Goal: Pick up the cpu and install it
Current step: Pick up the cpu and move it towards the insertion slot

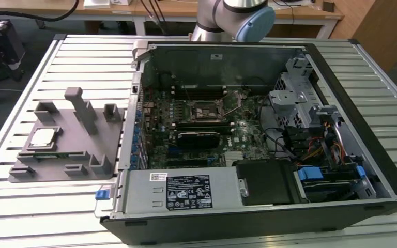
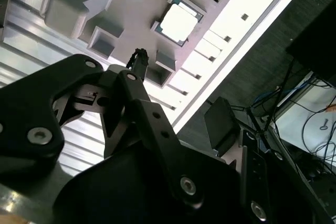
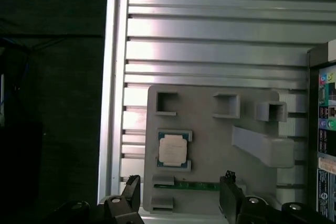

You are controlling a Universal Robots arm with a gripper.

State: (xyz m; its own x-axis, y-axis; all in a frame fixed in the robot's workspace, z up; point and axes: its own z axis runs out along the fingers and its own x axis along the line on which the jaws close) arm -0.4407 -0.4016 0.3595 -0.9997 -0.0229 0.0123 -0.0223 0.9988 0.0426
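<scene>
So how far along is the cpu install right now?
Done: nothing yet; the cpu lies in its pocket on the grey tray. In hand: the tool hangs open and empty above the tray, near the cpu, not touching it. Left: the pickup and the seating in the motherboard socket, which looks open with no chip in it.

Strong glare whitens the cpu [image 2: 178, 20] and the slatted table [image 2: 210, 72] in the second wrist view.

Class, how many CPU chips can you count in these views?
1. The cpu sits on the grey tray, to the exterior view's left of the computer case. Others may be hidden inside.
</scene>
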